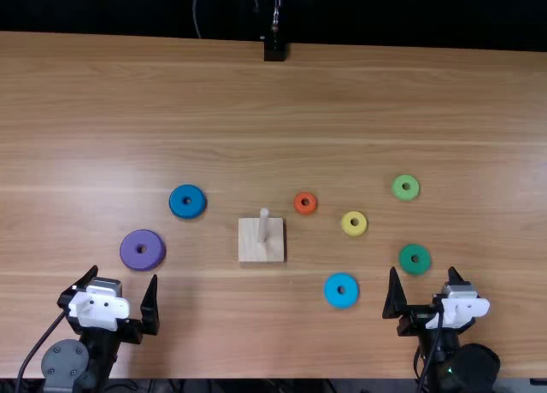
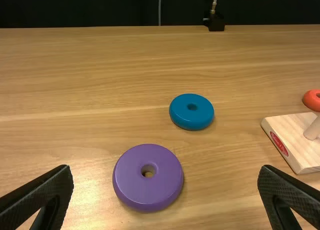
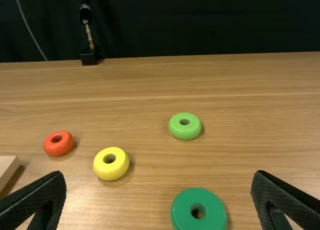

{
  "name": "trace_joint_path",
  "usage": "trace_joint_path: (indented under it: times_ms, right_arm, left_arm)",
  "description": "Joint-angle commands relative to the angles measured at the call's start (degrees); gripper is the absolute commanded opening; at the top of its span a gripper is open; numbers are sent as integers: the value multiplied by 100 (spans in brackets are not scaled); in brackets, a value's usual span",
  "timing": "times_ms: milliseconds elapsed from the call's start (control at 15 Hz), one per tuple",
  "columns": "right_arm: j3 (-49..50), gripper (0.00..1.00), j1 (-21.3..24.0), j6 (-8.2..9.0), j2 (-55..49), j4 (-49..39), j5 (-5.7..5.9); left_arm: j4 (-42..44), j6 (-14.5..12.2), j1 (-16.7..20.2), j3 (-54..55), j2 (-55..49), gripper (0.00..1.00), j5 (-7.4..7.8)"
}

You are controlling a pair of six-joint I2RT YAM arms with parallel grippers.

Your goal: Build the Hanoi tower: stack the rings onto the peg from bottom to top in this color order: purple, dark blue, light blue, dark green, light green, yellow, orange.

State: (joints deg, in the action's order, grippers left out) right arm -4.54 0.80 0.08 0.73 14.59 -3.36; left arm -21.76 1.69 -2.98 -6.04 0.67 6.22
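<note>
In the top view, the left gripper (image 1: pixel 125 273) at lower left and the right gripper (image 1: pixel 423 271) at lower right are wide and empty. The peg (image 1: pixel 263 228), near the centre, is bare, so no stacking is done. All seven remain: purple (image 1: pixel 130 255), dark blue (image 1: pixel 178 208) at left; light blue (image 1: pixel 333 296), dark green (image 1: pixel 407 265), light green (image 1: pixel 398 191), yellow (image 1: pixel 347 227), orange (image 1: pixel 298 208) at right.
</note>
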Motion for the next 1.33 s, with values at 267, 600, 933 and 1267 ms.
trace_joint_path:
  times_ms: [267,600,933,1267]
  right_arm:
    - [339,100,34,13,-73,425,19]
    - [339,100,43,13,-73,425,19]
    - [348,100,43,13,-73,425,19]
    - [339,100,43,13,-73,425,19]
  left_arm:
    - [-471,-43,17,604,-67,100,74]
    - [-471,-43,17,604,-67,100,74]
    - [-471,-53,26,604,-67,100,74]
    - [-471,-96,8,604,-67,100,0]
